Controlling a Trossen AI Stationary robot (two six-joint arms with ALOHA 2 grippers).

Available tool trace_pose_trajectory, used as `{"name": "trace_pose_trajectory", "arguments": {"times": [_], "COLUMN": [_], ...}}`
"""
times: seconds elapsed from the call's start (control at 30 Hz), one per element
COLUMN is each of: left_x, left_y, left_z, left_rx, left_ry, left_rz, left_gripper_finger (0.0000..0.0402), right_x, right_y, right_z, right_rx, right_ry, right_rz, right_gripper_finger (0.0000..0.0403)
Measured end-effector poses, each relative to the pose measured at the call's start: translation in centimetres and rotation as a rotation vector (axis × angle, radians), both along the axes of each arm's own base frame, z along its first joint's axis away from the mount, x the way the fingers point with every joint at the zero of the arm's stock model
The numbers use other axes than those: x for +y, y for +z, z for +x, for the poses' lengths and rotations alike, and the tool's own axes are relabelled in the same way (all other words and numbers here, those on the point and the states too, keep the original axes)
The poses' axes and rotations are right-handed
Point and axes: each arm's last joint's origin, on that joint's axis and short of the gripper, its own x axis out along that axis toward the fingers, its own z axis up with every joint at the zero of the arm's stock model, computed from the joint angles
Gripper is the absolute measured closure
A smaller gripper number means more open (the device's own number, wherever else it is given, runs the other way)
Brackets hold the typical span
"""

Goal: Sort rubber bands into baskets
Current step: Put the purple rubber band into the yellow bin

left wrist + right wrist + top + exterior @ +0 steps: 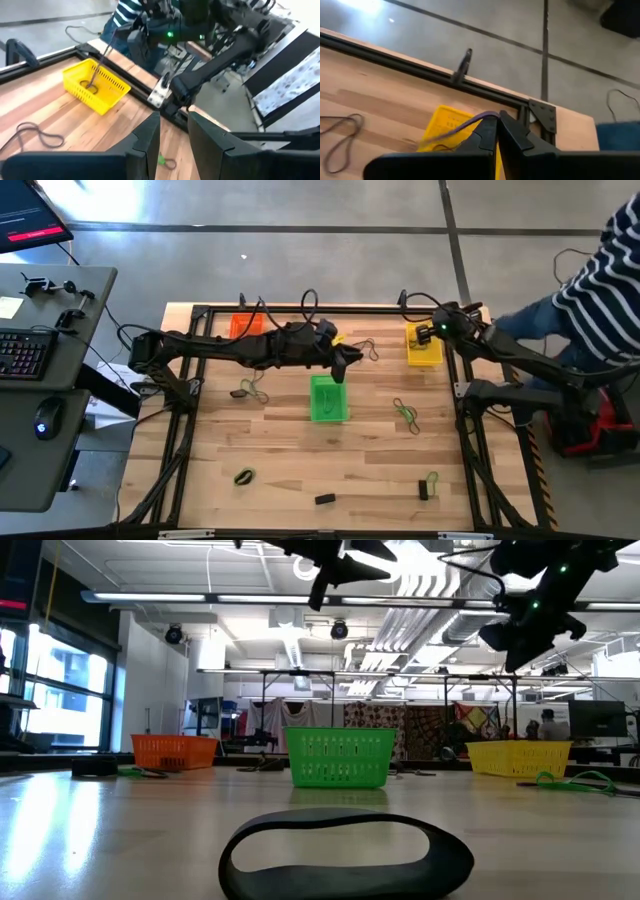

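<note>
The right end effector (496,131), clenched on a thin band (451,129), hangs over the yellow basket (423,346) at the far right. The band trails sideways, so it might drape the rim or land outside. The left end effector (173,131), parted and apparently empty, hovers above the green basket (328,399).

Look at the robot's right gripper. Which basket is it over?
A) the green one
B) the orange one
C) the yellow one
C: in the high view the right gripper hangs over the yellow basket, shut on a rubber band that trails down toward it in the right wrist view.
</note>
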Motion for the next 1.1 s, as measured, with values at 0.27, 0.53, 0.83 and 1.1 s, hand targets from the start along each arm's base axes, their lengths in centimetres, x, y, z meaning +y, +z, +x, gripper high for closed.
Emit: {"name": "trace_pose_trajectory", "arguments": {"times": [0.27,0.53,0.83,1.1], "left_x": [0.0,-0.1,-0.1,-0.1], "left_y": [-1.2,-2.6,-3.5,-3.3], "left_z": [-0.4,-1.1,-1.7,-1.6], "left_rx": [0.129,0.295,0.400,0.383], "left_ry": [0.008,0.008,0.016,0.014], "left_rz": [-0.008,-0.022,-0.026,-0.027], "left_gripper_finger": [0.0312,0.0312,0.0312,0.0312], "right_x": [-1.7,-2.8,-3.6,-4.1], "right_y": [-1.8,-3.4,-4.4,-4.9], "right_z": [0.8,1.5,1.7,1.4], "right_rx": [0.028,0.036,0.034,0.027], "right_ry": [-0.055,-0.059,-0.061,-0.057], "right_rz": [0.114,0.235,0.315,0.379], "right_gripper_finger": [0.0403,0.0403,0.0403,0.0403]}}
